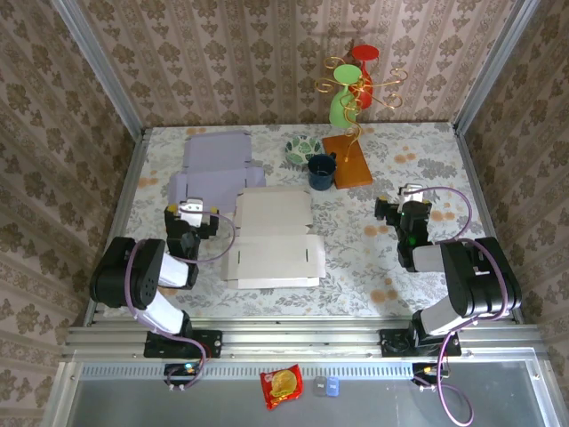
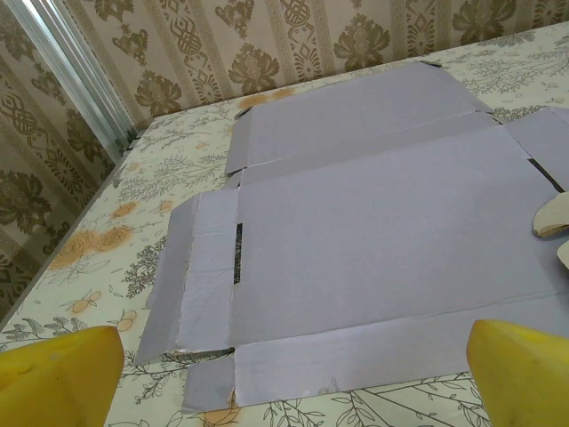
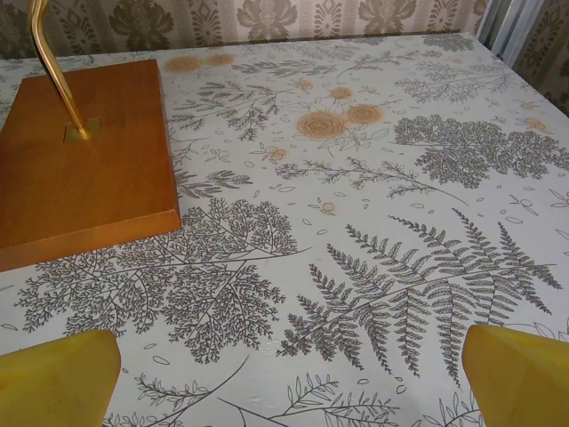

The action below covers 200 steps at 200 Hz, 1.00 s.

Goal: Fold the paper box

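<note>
Left gripper [image 1: 189, 213], right gripper [image 1: 412, 196]: spread wide, nothing held. Lavender blank [image 1: 213, 169] is touched at the far-left corner of the paper box [image 1: 271, 238]. It could be dragged when flaps are lifted.

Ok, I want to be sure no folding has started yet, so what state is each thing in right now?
Lavender cardboard box blank: flat, unfolded.
Off-white cardboard box blank: flat, unfolded.
Dark blue mug: upright.
Green patterned bowl: upright.
Red snack packet: lying flat on the near ledge.
Left jaws: open, empty.
Right jaws: open, empty.
</note>
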Available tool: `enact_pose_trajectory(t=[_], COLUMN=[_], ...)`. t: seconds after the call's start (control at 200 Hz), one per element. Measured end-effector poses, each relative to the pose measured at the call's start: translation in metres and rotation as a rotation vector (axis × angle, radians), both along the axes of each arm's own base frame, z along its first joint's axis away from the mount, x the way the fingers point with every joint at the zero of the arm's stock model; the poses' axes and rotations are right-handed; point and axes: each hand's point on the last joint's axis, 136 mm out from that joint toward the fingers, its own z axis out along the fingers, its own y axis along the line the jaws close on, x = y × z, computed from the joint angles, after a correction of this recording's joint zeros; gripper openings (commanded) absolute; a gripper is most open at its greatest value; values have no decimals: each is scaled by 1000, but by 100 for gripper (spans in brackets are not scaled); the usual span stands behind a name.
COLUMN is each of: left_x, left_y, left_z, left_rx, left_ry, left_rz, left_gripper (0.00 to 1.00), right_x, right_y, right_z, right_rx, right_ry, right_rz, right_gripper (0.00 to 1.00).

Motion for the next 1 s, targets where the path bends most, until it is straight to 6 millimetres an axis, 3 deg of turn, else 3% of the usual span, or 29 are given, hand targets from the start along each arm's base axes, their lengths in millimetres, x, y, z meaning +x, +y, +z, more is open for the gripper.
enact_pose_trajectory(t=[0.56, 0.675, 0.765, 0.86, 0.91, 1.0], left_x=[0, -3, -9, -10, -8, 4], left_y=[5, 11, 0, -20, -26, -29], left_z=[1, 19, 49, 85, 108, 150], left_rx=[6, 23, 56, 74, 63, -28], left_ry=[-3, -51, -121, -188, -217, -180], left_rz=[31, 99, 112, 99, 113, 157], left_gripper=[100, 100, 100, 100, 100, 100], right_x=[0, -3, -7, -10, -11, -9], right_y=[0, 1, 2, 6, 11, 25], right_z=[0, 5, 30, 72, 98, 162], right_rx=[1, 1, -3, -14, -18, 26], right_ry=[-1, 3, -35, -124, -167, -231], right_rz=[2, 6, 3, 7, 9, 10], right_gripper=[100, 100, 100, 100, 100, 100])
